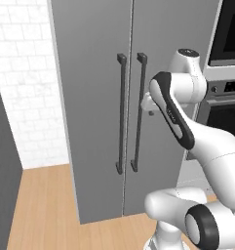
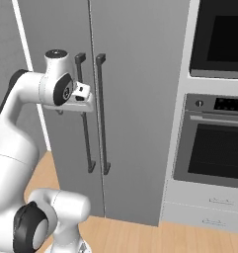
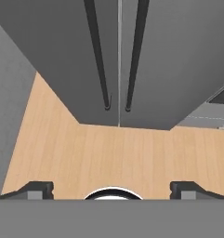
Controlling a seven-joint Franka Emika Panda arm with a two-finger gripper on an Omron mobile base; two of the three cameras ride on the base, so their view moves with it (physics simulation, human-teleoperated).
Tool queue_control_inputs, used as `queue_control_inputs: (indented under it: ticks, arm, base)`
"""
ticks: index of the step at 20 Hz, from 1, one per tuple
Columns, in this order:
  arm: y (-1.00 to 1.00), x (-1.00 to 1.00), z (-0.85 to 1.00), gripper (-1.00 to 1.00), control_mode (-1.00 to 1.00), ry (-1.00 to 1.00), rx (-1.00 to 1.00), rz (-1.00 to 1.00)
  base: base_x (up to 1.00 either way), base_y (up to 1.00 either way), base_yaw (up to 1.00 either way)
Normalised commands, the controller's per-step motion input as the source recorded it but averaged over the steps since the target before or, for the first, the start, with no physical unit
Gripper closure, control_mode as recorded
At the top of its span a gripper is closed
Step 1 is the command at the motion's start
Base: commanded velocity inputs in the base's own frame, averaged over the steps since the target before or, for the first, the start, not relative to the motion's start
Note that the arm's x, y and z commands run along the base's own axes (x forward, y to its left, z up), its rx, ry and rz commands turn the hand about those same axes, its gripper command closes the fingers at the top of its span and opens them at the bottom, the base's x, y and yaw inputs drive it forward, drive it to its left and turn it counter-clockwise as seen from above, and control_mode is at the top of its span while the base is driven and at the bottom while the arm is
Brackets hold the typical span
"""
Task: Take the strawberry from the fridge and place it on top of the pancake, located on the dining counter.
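I stand before the fridge [image 1: 94, 112], both its grey doors closed, so the strawberry lies out of my sight. My gripper [image 3: 111, 188] has its fingers [image 3: 35, 188] spread wide apart, holding nothing, and looks down along the door seam at the wooden floor [image 3: 118, 153]. My hand is raised level with the upper part of the two dark bar handles [image 2: 101, 113], just in front of them. The black oven [image 2: 214, 148] sits to the fridge's right.
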Motion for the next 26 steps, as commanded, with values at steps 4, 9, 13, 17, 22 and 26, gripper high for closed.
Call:
queue_control_inputs:
  ticks: [4,9,13,17,22,26]
  arm:
    - [0.00,0.17,-0.10,-1.00,-1.00,-0.10,0.00,0.01]
    - [-0.10,0.80,-0.30,-1.00,-1.00,-0.27,0.00,0.03]
    - [-0.01,1.00,-0.14,-1.00,-1.00,-0.39,0.00,0.00]
    - [-0.19,1.00,-0.30,-1.00,-1.00,-0.18,0.00,-0.05]
    - [-0.34,0.90,-0.06,-1.00,-1.00,0.01,0.01,-0.09]
    - [0.00,0.71,0.00,-1.00,-1.00,0.00,0.00,-0.08]
  base:
    - [-0.07,0.00,-0.02]
    - [0.00,0.00,0.00]
    - [0.00,0.00,0.00]
    - [0.00,0.00,0.00]
    - [0.00,0.00,0.00]
    - [0.00,0.00,0.00]
